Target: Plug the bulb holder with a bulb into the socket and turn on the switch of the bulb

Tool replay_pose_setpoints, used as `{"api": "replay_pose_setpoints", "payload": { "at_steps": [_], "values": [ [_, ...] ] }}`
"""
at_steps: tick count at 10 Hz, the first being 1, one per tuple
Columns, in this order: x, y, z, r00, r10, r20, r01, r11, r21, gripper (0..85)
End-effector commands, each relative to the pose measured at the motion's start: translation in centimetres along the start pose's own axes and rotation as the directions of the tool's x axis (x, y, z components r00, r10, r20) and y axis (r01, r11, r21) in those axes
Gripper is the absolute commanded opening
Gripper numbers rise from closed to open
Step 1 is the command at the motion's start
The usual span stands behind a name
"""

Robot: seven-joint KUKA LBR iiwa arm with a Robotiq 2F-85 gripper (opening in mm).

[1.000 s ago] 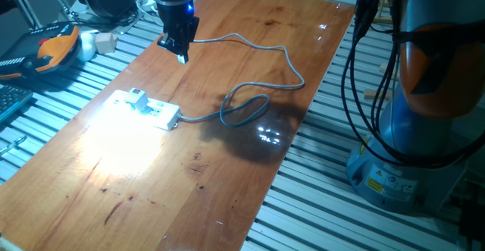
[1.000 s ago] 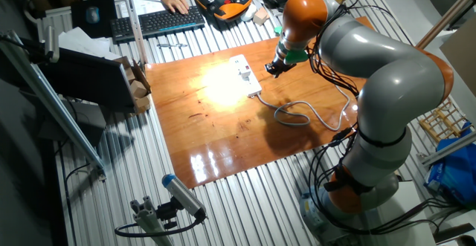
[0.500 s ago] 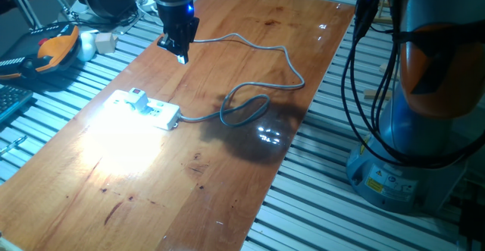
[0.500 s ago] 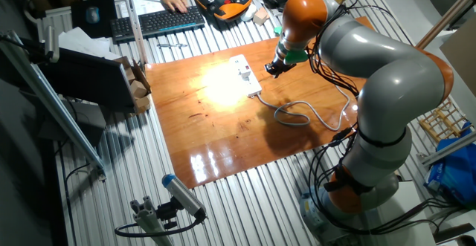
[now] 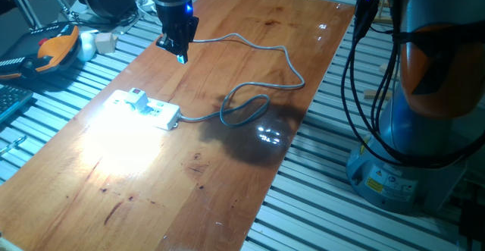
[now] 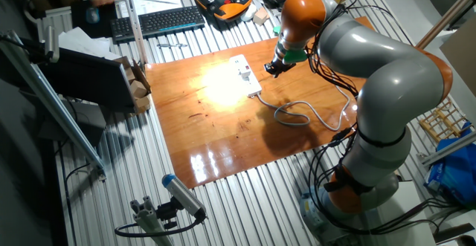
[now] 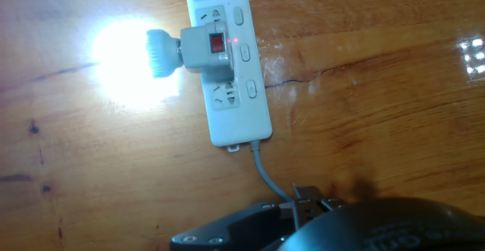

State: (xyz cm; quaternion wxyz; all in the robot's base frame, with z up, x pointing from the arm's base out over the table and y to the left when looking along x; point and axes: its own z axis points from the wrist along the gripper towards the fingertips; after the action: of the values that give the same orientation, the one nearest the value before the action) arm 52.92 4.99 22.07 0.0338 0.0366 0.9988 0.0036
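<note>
The socket (image 5: 148, 109) is a long white power strip lying on the wooden board, with its grey cable (image 5: 261, 48) looping off to the right. The bulb holder (image 7: 208, 48), a small white box with a red switch, is plugged into the socket (image 7: 231, 76). Its bulb (image 7: 130, 58) glows brightly and throws a glare on the wood. My gripper (image 5: 180, 54) hangs above the board, beyond the strip and apart from it, with its fingers together and nothing between them. In the other fixed view my gripper (image 6: 271, 71) is just right of the socket (image 6: 245, 73). The dark gripper body (image 7: 307, 205) shows at the bottom of the hand view.
The wooden board (image 5: 227, 175) rests on a slatted metal bench. An orange teach pendant (image 5: 56, 46) and small white items lie off the board's far left corner. A keyboard (image 6: 157, 21) is beyond the board. The arm's base (image 5: 405, 152) and hanging cables stand at the right.
My gripper has not moved. In the other fixed view, the person's hand has left the keyboard and moved left.
</note>
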Motion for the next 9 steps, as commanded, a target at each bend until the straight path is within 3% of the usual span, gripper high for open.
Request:
{"api": "replay_pose_setpoints", "payload": {
  "at_steps": [1, 9],
  "values": [
    [0.02, 0.00, 0.03, 1.000, 0.001, 0.000, -0.001, 1.000, 0.000, 0.0],
    [0.12, 0.14, 0.27, 1.000, 0.000, 0.003, 0.000, 1.000, -0.005, 0.0]
  ]
}}
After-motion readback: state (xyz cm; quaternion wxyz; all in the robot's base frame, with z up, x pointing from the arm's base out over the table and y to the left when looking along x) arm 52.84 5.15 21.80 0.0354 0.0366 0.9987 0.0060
